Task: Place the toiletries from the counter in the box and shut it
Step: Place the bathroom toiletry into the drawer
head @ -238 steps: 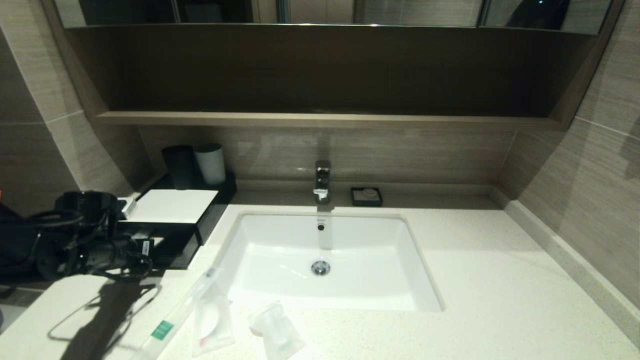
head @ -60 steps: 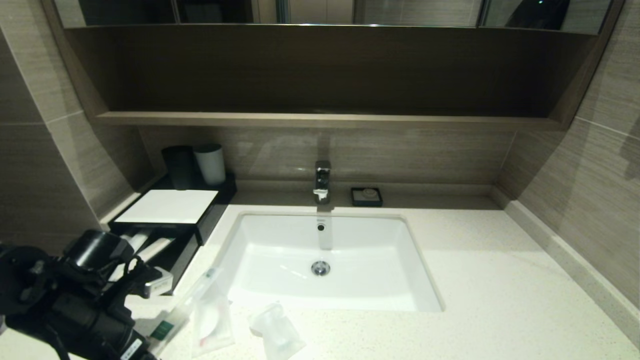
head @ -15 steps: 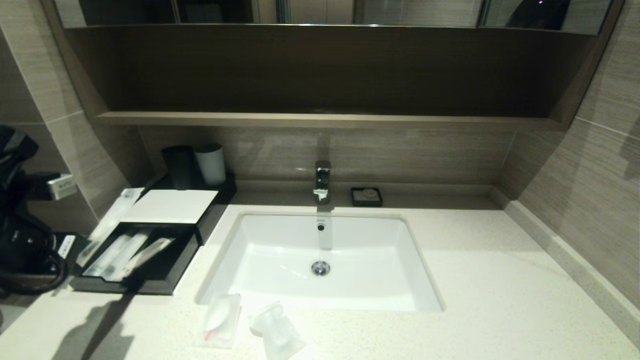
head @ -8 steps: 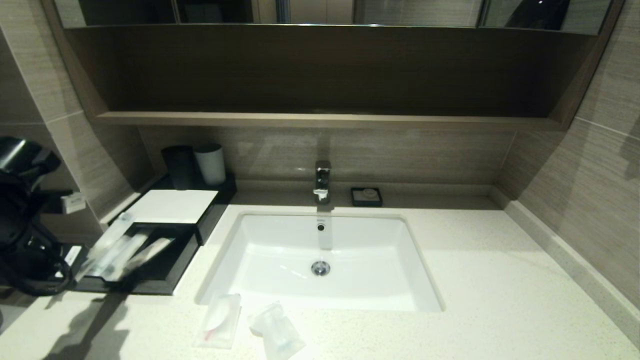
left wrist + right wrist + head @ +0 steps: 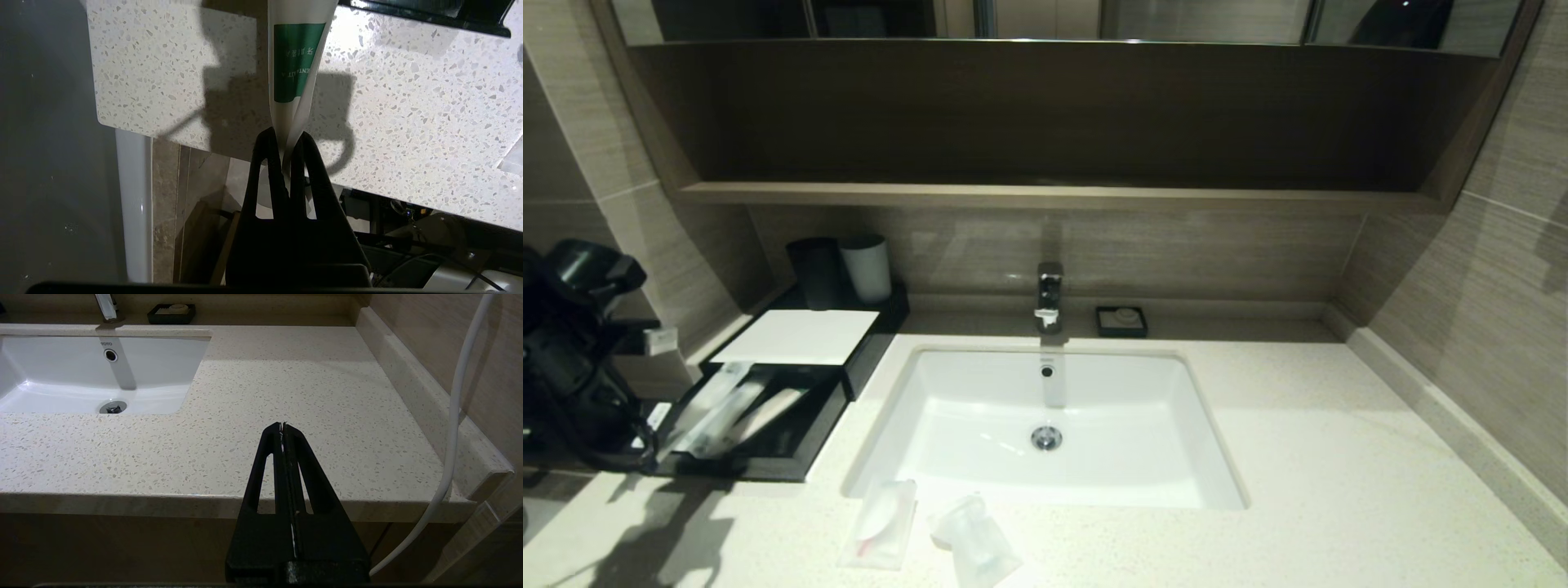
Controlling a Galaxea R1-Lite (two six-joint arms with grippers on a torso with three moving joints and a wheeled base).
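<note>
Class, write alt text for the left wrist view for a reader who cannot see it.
The shut left gripper pinches the end of the toothbrush packet, whose green label faces the camera. Behind it lies the speckled counter, with a black box edge at its far side.

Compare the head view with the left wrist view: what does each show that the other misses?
Head view only: the open drawer of the black box, the toothbrush packet's far end over that drawer, two small packets in front of the basin, the faucet, cups and soap dish.

Left wrist view only: the left hand shut on the toothbrush packet just below its green label.

Both: the toothbrush packet and the speckled counter.
</note>
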